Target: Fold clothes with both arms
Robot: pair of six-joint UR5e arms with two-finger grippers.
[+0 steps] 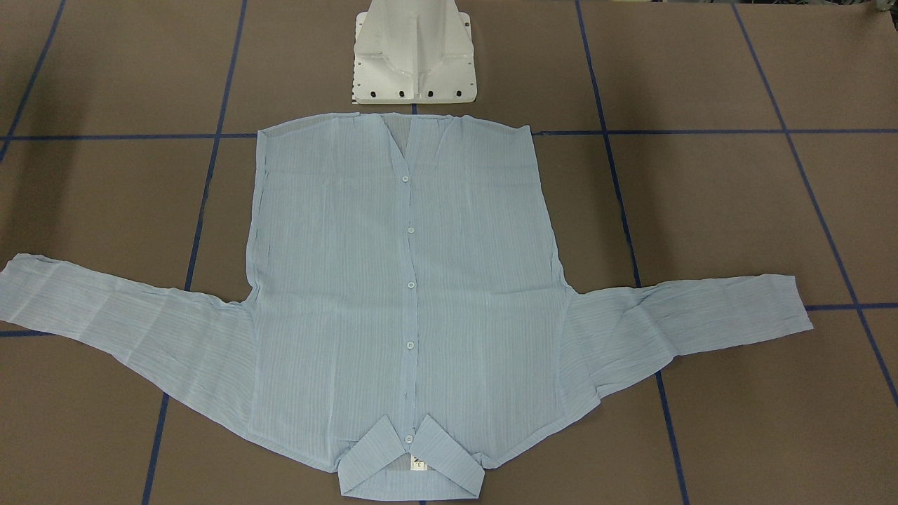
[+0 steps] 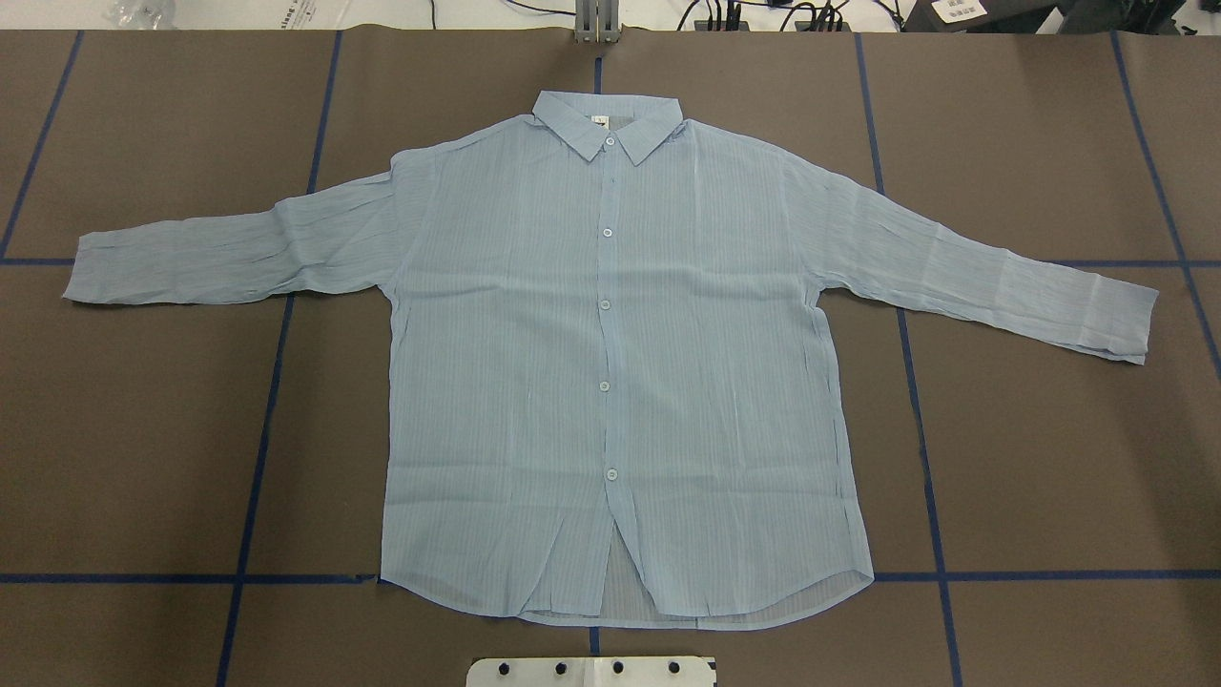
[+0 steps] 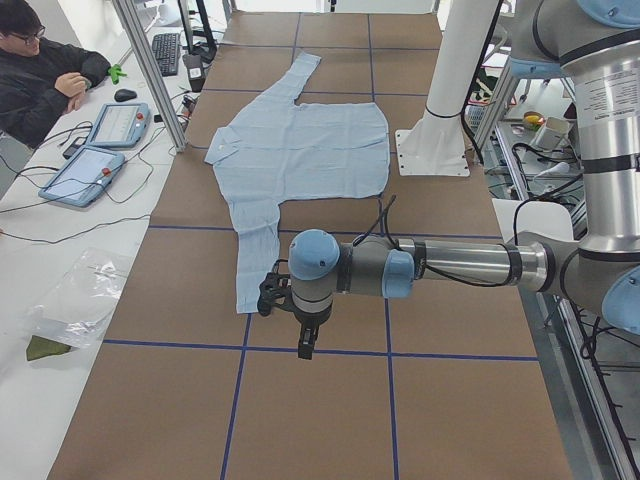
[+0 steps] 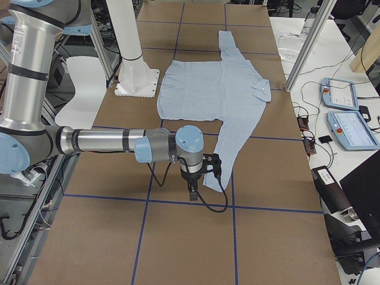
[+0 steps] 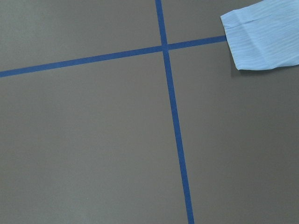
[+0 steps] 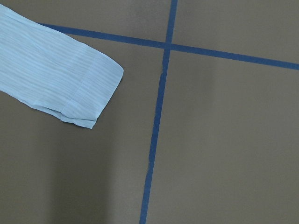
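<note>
The light-blue striped shirt [image 2: 610, 363] lies flat and buttoned on the brown table, front up, with both sleeves spread out sideways and the collar [image 1: 410, 463] away from the robot's base. My left gripper [image 3: 305, 343] hangs over the table just past the left sleeve's cuff [image 5: 261, 37]. My right gripper [image 4: 193, 193] hangs beside the right sleeve's cuff [image 6: 79, 88]. Neither gripper touches the cloth. Both show only in the side views, so I cannot tell whether they are open or shut.
The white pedestal base [image 1: 414, 56] stands just behind the shirt's hem. Blue tape lines [image 5: 173, 116] grid the brown table. A person [image 3: 40, 70] sits at a side bench with teach pendants [image 3: 85, 170].
</note>
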